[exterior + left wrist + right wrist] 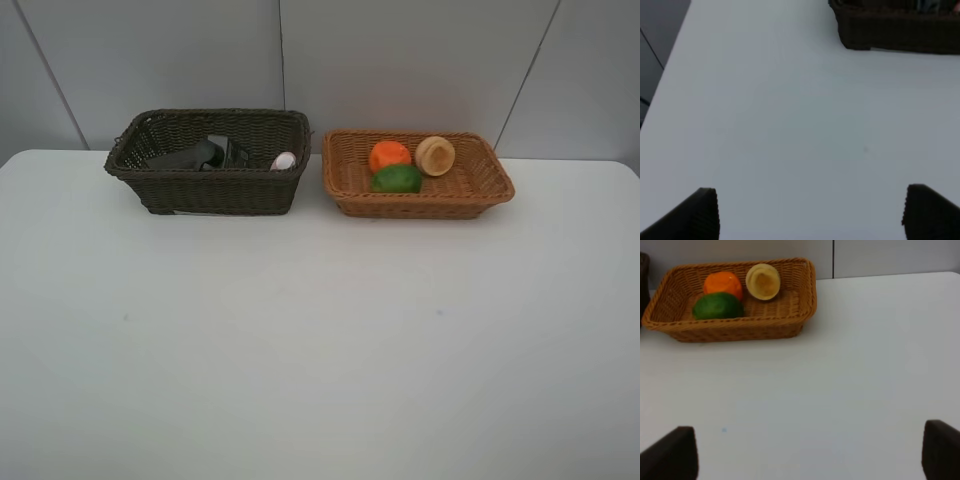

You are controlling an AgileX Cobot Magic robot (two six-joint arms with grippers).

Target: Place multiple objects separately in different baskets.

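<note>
I have the broad white table [300, 340] in front of me, and no loose item shows on it in any of the three views, so I judge the sorting essentially done.

The deep, dark brown woven wicker basket [212, 160] sits at the back on the left side. It holds the toiletry-type things: a dark bottle-like shape [195, 155] lies on its side across the middle, and a small white rounded cap [284, 161] leans against the right-hand wall. The weave and the shadow inside swallow the rest, so I cannot say for sure how many pieces are in there.

Just beside it, with a narrow gap between them, stands the shallower light orange-tan wicker basket [420, 190]. It has the fruit, kept apart from the bottles as the task wants: a green lime [397, 179] at the front, a round orange [389, 155] touching it from behind, and a pale tan peach-like fruit [435, 155] near the orange, its hollowed end turned up toward the camera.

My left gripper [810, 212] hangs over bare table well short of the dark basket, its fingers spread wide with nothing between them. My right gripper [810, 455] is likewise wide apart and empty, hovering over clear table well short of the tan basket. I read both as parked clear so neither basket gets knocked.
</note>
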